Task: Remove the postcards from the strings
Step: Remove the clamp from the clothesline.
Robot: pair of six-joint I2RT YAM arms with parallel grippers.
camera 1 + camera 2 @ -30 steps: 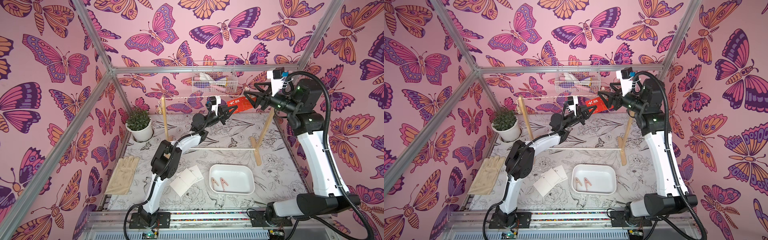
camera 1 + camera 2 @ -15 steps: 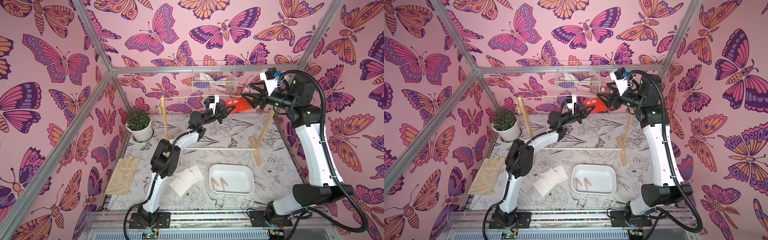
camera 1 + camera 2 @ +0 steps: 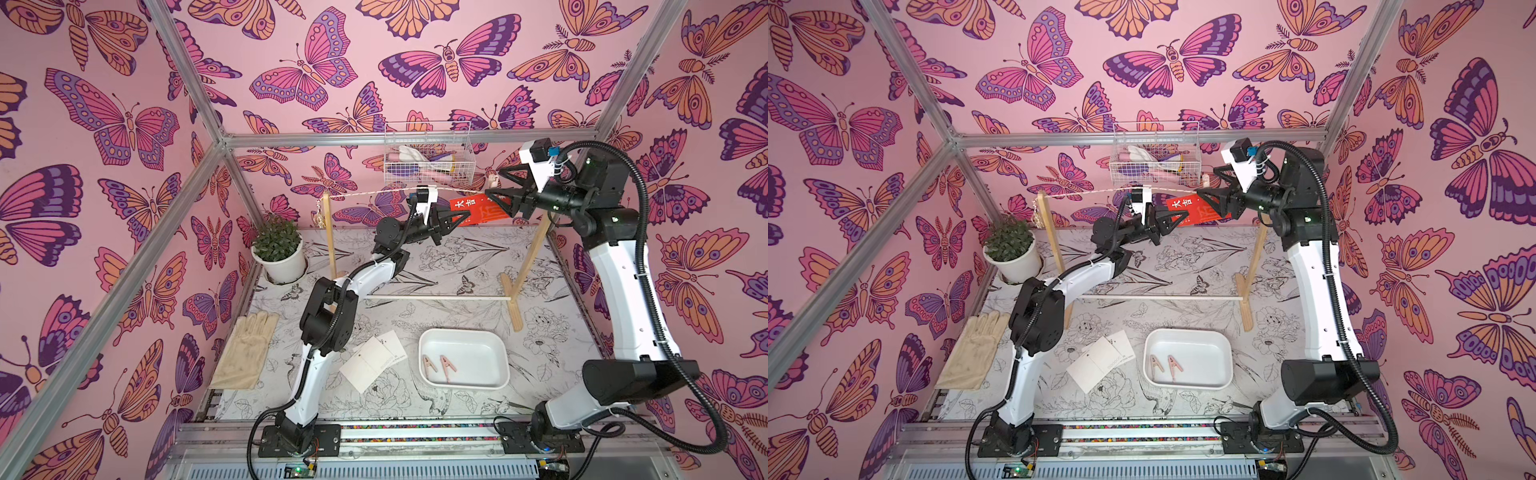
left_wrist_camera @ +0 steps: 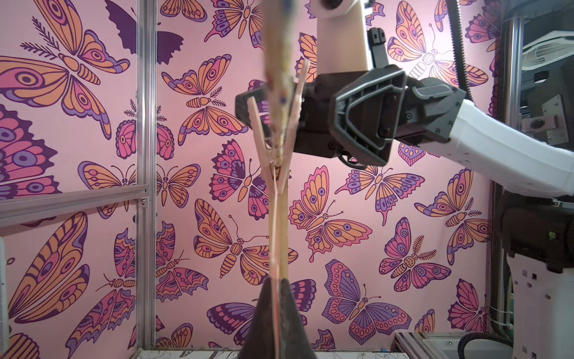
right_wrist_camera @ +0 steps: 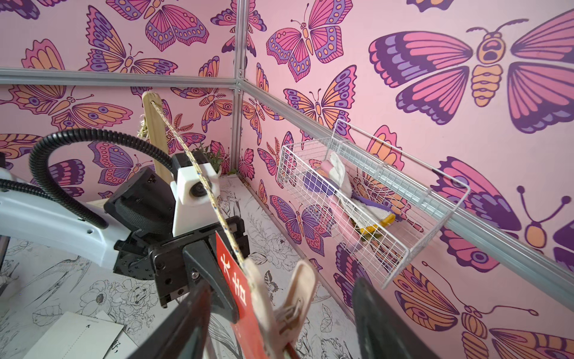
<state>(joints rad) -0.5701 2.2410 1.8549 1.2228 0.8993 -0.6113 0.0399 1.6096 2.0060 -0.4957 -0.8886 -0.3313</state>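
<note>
- My left gripper (image 3: 464, 216) is clamped on the red card's (image 3: 465, 204) end, just below the string (image 3: 374, 194).
- My right gripper (image 3: 493, 183) stands apart, straddling the peg (image 5: 292, 295) on the string.
- The card looks light, thin and bendy. I'd hold it by the edge and pull gently.

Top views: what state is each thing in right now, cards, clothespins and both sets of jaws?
red postcard, pinned to the twine, lower corner gripped.
hanging clothespin, clamped on card and twine.
left gripper, jaws shut on red postcard.
right gripper, jaws open, either side of the hanging clothespin.
white postcards, off the twine, overlapping on the table.
tray clothespins, loose in the white tray.
</note>
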